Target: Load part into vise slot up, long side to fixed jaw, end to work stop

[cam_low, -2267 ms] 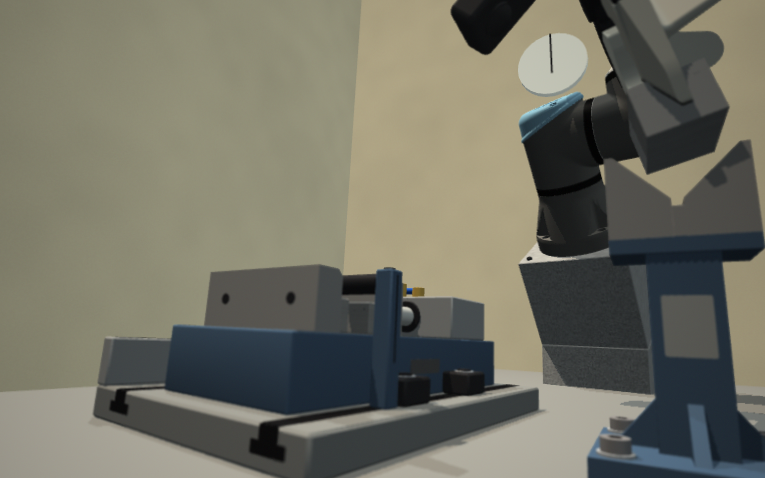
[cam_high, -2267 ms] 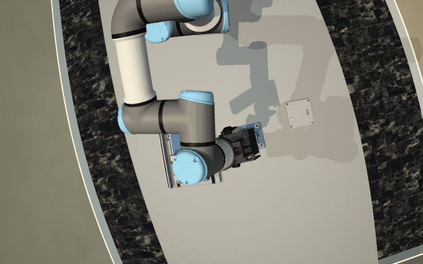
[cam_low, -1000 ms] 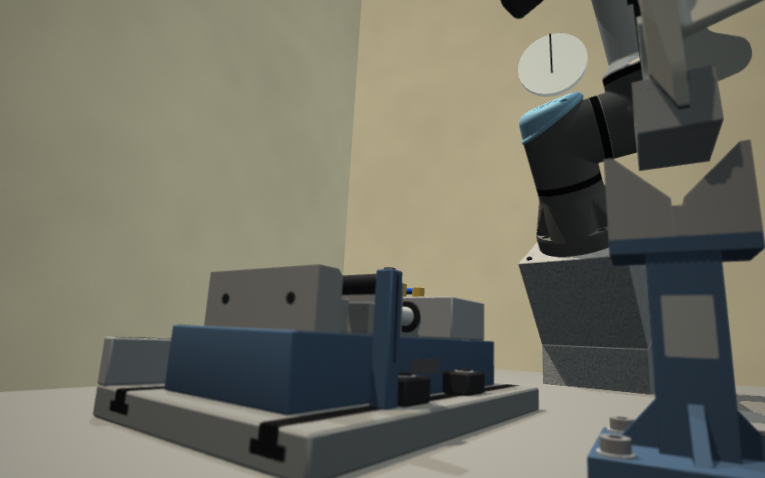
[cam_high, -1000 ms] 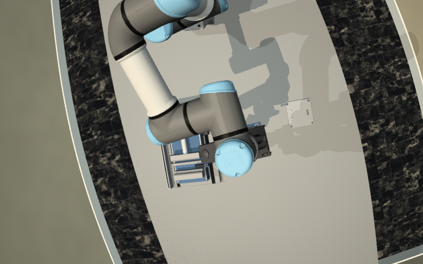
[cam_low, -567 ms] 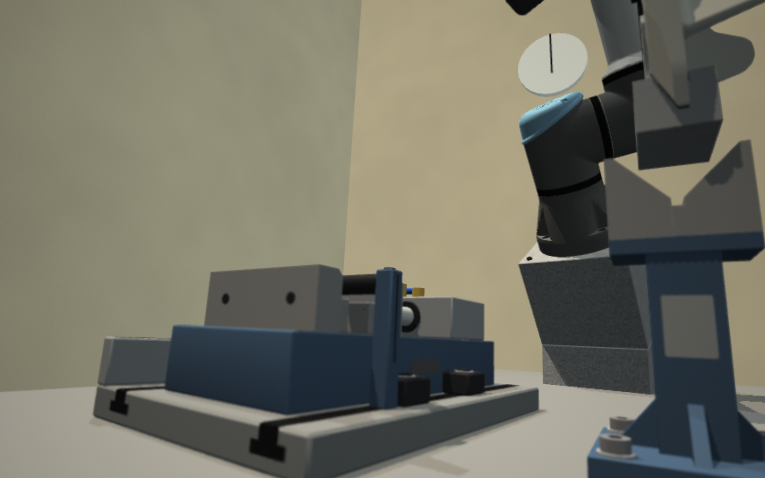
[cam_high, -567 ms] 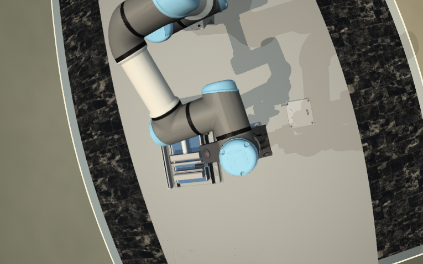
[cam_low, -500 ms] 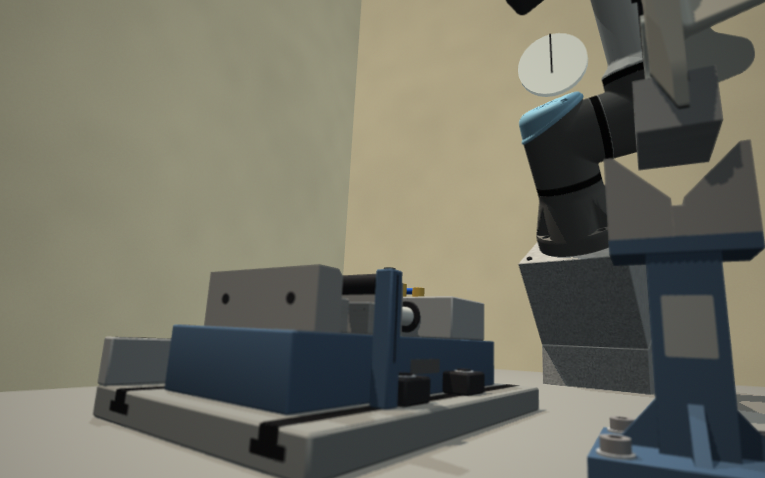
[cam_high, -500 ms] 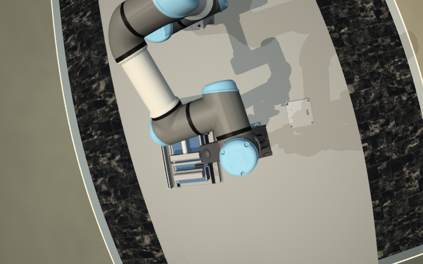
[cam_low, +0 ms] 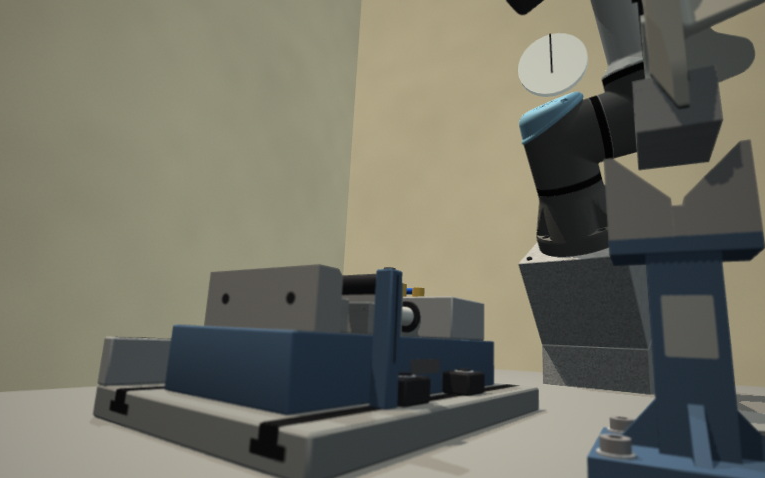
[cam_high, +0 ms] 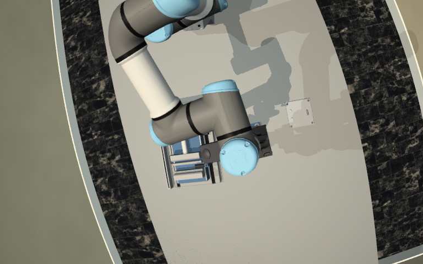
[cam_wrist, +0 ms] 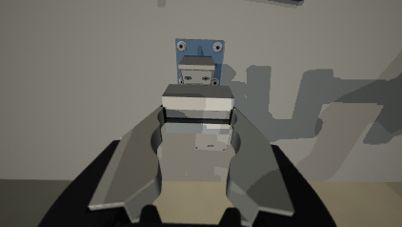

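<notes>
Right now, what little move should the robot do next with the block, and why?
Probably lower the part a little into the V-block. The gripper is shut on it, and it hangs just above the notch, not yet resting there.

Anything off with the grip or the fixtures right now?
Nothing stands out. The gripper is shut on the part, which sits square between the fingers. The part hangs just above the V-block, not touching it. The vise is open, with nothing visible between its jaws.

One part (cam_wrist: 197,102), one vise (cam_low: 290,362), apparently one V-block (cam_low: 682,207).
</notes>
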Tool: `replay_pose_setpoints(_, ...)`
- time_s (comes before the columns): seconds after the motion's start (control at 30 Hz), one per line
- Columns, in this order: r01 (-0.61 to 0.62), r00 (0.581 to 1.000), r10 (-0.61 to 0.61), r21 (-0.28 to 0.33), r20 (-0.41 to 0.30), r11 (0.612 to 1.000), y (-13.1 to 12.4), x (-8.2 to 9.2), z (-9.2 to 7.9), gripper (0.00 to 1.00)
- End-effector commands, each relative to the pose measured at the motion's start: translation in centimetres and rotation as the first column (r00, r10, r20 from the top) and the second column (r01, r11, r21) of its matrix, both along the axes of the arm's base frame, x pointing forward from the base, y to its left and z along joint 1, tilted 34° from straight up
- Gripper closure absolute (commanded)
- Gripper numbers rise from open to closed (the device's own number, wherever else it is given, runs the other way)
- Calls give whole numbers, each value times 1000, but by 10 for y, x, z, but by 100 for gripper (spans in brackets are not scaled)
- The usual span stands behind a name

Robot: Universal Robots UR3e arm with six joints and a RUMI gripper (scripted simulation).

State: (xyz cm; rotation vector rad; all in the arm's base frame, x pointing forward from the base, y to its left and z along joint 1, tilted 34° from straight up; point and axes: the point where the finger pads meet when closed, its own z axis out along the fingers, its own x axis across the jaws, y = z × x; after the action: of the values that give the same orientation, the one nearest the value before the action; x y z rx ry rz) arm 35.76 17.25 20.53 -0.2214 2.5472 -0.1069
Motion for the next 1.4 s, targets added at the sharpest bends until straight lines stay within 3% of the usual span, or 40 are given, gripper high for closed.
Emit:
replay_pose_setpoints(0.0,0,1000,0,1,3,1000,0,0,1,100)
replay_pose_setpoints(1.0,0,1000,0,1,3,1000,0,0,2,100)
replay_pose_setpoints(1.37,0,1000,0,1,3,1000,1,-6,10,100)
